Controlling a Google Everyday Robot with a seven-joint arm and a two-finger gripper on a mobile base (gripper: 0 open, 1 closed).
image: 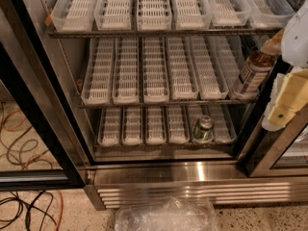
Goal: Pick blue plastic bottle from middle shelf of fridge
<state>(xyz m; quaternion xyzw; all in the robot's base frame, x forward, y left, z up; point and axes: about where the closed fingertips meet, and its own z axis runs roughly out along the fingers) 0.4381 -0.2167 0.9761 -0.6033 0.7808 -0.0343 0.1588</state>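
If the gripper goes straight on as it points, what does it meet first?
Probably the blue plastic bottle at the middle shelf's right end; the gripper, at the right edge, points left toward it.

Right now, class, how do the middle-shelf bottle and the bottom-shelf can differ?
The blue plastic bottle is taller and slimmer; the can is short and squat. The bottle leans, the can stands upright. The bottle sits at the right end of the middle shelf, beside the gripper; the can is one shelf lower. Both are in the fridge.
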